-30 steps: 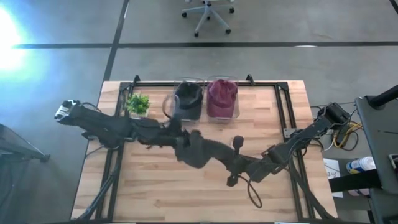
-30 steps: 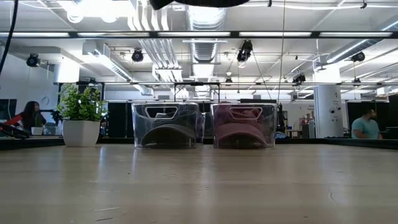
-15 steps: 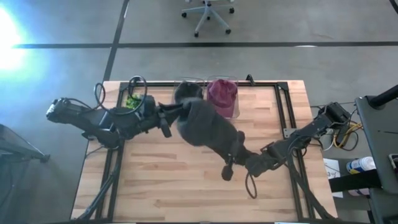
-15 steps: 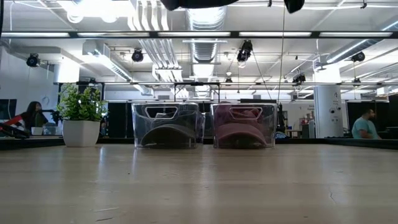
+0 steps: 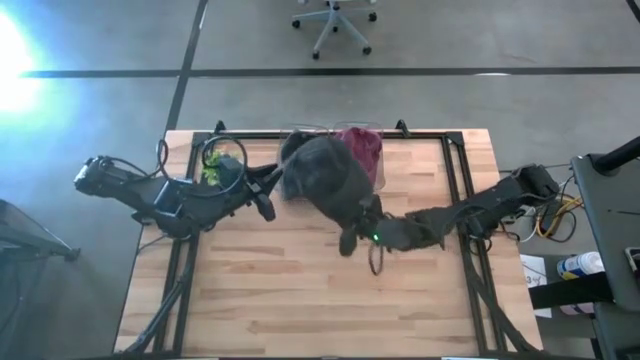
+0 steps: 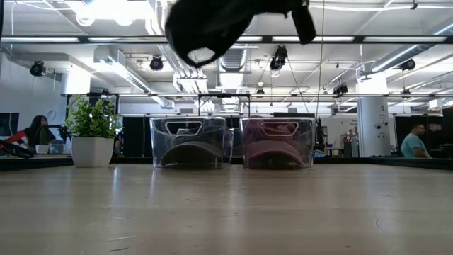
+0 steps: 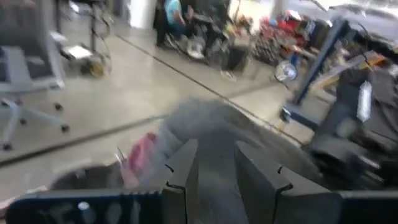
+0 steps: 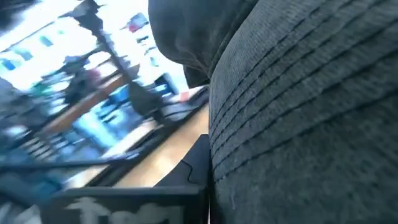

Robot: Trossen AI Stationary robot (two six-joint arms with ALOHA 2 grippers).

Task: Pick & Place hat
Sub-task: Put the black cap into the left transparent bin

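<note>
A dark grey hat (image 5: pixel 328 180) of soft ribbed fabric hangs in the air above the back of the pale wooden worktop (image 5: pixel 300 300), clamped at its brim in the right tool (image 5: pixel 365 228), whose fingers are closed on the cloth. In the right wrist view the weave shows as fine parallel ridges filling most of the frame, the crown folding into a dark hollow. The hat droops over the two clear plastic bins at the worktop's rear edge, covering most of the left bin (image 6: pixel 189 142) from above; a second dark hat lies inside it, seen only in part from above. The right bin (image 6: pixel 277 142) holds a maroon hat (image 5: pixel 362 146), partly hidden under the grey one in the overhead view. The left tool (image 5: pixel 268 190) sits just beside the grey hat, its flat dark fingers (image 7: pixel 184 174) standing apart with nothing between them; whether they touch the fabric cannot be made out, as the left wrist view is smeared by motion. A small leafy plant (image 6: pixel 90 117) in a white pot stands at the back left corner, half covered from above by the left arm's cable. From table height only the hat's lower edge shows, cut off by the frame's top. People sit at desks in the room behind.
</note>
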